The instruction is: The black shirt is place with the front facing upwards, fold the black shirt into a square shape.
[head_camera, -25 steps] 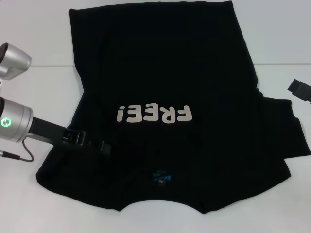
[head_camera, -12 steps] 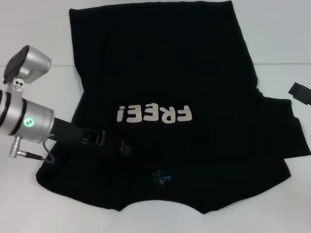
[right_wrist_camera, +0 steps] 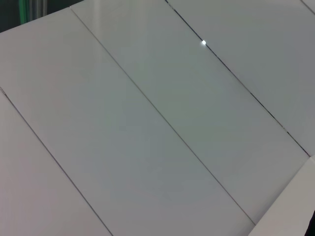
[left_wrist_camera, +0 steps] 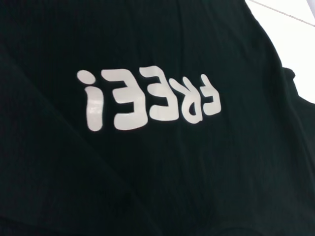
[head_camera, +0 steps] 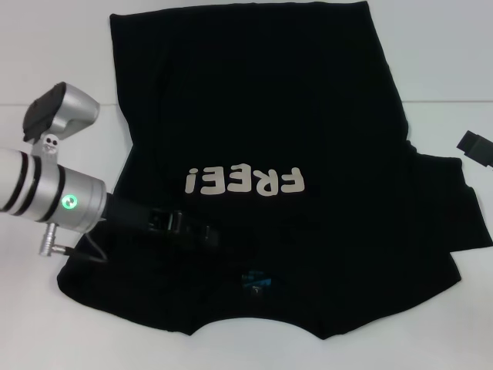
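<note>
White "FREE!" reads upside down on the black shirt (head_camera: 269,116).

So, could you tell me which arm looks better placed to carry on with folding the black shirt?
The left. Its gripper is already over the black shirt, just below the lettering, on the robot's left half. The right gripper sits off the cloth at the table's right edge.
</note>
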Tool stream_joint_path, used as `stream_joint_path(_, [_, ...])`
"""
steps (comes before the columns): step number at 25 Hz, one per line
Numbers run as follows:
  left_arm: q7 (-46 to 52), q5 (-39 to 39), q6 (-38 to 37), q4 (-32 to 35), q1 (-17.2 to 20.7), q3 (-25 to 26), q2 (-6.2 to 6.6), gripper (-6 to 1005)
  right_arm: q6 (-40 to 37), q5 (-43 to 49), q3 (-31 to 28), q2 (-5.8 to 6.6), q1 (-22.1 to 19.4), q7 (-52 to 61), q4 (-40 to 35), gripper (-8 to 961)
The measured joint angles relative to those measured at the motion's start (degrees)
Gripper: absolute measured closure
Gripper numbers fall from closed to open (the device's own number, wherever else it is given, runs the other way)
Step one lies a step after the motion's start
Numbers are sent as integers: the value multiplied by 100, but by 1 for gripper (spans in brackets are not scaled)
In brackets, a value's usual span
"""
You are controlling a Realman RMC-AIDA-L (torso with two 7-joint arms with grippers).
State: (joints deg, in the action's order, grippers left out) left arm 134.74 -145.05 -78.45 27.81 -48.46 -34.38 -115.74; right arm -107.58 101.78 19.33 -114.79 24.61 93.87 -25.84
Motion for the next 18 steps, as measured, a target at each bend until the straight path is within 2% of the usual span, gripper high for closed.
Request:
stream_joint_path(5, [-66,-24,351,-4,-54,-18,-189,439,0,0,0,0,-10,0,0,29])
stream_joint_path(9, [-135,0,587,37,-79,-16,-260,438,0,0,0,-5,-34,0,0,29])
stream_joint_path(11, [-151,3,505,97,-96,-17,-262,437,0,0,-1,-6,-39,0,0,29])
stream_joint_path(14, [-142,6,-6,361,-63,5,-208,437,11,0,-17,-8,-46,0,0,29])
stream_joint_path(18, [-65,11,-406,964,231,40,-175,435,69,0,-18,-9,-46,0,0,29])
